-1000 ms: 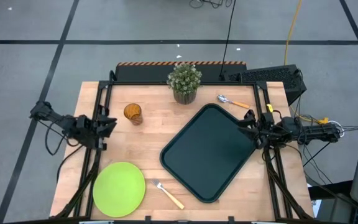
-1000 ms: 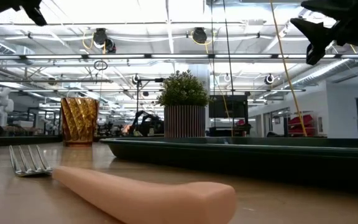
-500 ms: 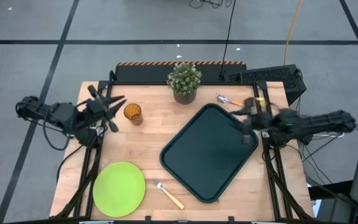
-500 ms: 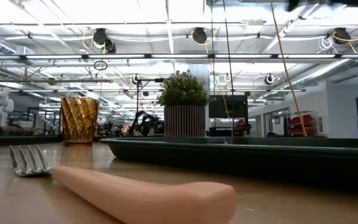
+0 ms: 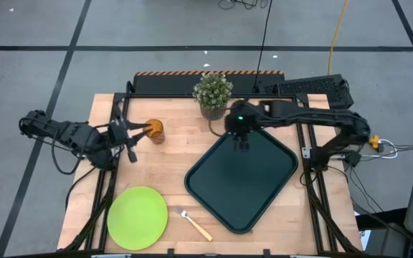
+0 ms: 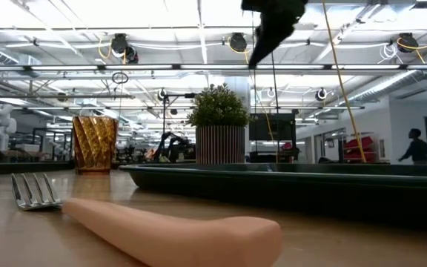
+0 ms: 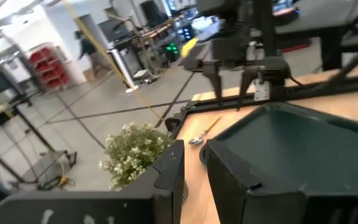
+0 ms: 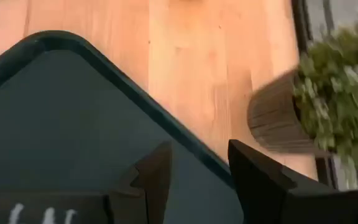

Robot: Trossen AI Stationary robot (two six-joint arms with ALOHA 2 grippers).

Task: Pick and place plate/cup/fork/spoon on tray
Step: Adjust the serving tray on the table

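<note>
The dark tray point(image 5: 242, 174) lies at the table's middle right. My right gripper point(image 5: 241, 145) hangs open above the tray's far corner point(image 8: 55, 112), pointing down, empty. The amber cup point(image 5: 153, 129) stands on its base at the far left. My left gripper point(image 5: 136, 131) is raised beside it on its left, open, pointing level toward the right, with nothing between its fingers point(image 7: 193, 155). The lime-green plate point(image 5: 137, 217) and the fork point(image 5: 193, 223) lie flat near the front edge. The spoon point(image 7: 204, 132) lies beyond the tray's far corner, hidden under my right arm in the high view.
A potted plant point(image 5: 212, 94) stands at the far edge, just beyond the tray's far corner and close to my right gripper point(image 6: 262, 44). Bare wood shows between the cup, the plate and the tray. A person walks in the room far behind the table.
My right arm has swung up from the table's right edge and out toward the left, coming over the tray's far corner with its gripper tipped down. My left gripper has risen and turned level, moving toward the cup. Nothing on the table has moved.
</note>
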